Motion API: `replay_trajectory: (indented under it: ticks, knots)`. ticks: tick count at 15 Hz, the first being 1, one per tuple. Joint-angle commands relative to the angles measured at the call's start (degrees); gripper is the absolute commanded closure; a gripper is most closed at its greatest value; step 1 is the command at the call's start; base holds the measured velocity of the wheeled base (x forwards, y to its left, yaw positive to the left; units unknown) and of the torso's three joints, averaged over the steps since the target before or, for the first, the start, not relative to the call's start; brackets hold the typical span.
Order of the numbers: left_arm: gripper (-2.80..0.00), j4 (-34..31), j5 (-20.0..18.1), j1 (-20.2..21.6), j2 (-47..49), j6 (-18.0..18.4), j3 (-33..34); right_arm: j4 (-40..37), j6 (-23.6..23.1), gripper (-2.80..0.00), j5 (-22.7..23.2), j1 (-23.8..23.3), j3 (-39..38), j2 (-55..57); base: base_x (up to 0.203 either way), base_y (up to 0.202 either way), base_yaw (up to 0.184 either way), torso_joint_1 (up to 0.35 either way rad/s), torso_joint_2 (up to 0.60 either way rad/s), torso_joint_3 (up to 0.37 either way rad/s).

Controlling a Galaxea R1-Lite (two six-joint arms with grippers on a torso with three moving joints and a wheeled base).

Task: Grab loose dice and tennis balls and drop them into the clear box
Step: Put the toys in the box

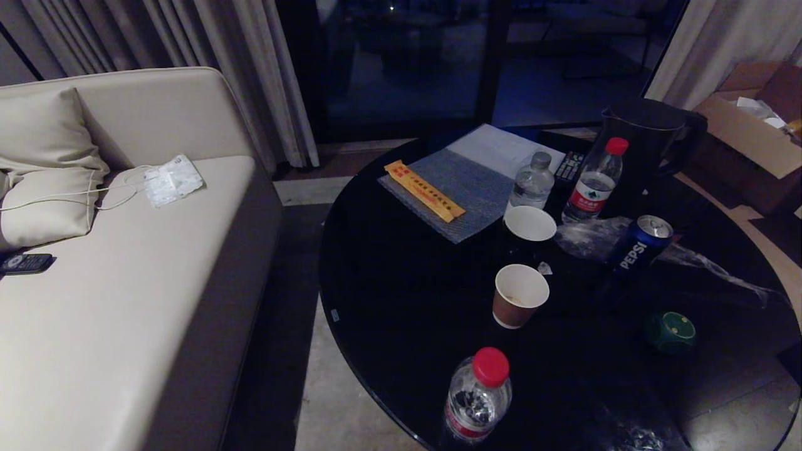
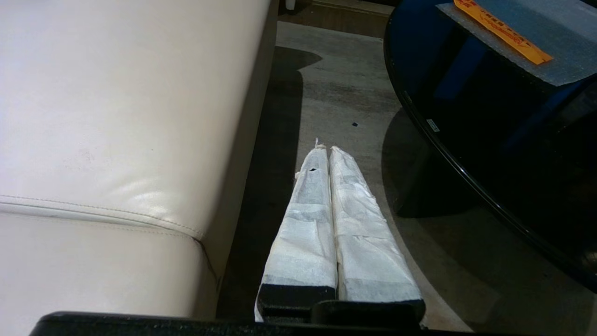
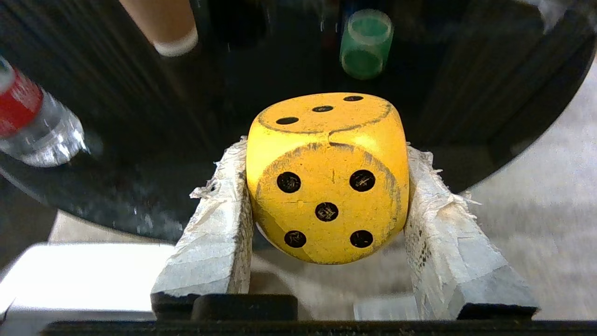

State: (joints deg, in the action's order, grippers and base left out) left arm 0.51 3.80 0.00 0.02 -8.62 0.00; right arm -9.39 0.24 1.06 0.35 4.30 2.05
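Note:
My right gripper (image 3: 324,156) is shut on a yellow die (image 3: 326,186) with black pips, held between its two padded fingers (image 3: 219,205) just off the near rim of the black round table (image 3: 140,200). A dark green die (image 1: 670,332) rests on the table's right side, and it also shows ahead of the held die as the green die (image 3: 366,44). My left gripper (image 2: 326,148) is shut and empty, parked high over the floor between sofa and table. Neither arm shows in the head view. The tennis balls and the clear box are out of view.
On the table stand two paper cups (image 1: 520,294), a red-capped water bottle (image 1: 477,398) at the near edge, two more bottles (image 1: 592,181), a Pepsi can (image 1: 642,241), a black kettle (image 1: 645,150) and a mat (image 1: 463,188). A beige sofa (image 1: 125,282) is at the left.

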Motion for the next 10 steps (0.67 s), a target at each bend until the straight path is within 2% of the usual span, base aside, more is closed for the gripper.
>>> replay_trajectory:
  ticks: [1,10]
  knots:
    - [0.0,0.02,-0.01,0.0,-0.11,-0.08,0.0,-0.28,0.28,0.0,-0.07,0.09,-0.52,-2.13,0.0,0.0,0.0,0.0,0.0,0.0]
    - [0.0,0.02,-0.01,0.0,-0.03,0.01,0.0,-0.28,0.28,0.0,-0.09,0.09,-0.52,-2.12,0.0,0.0,0.0,0.0,0.0,0.0]
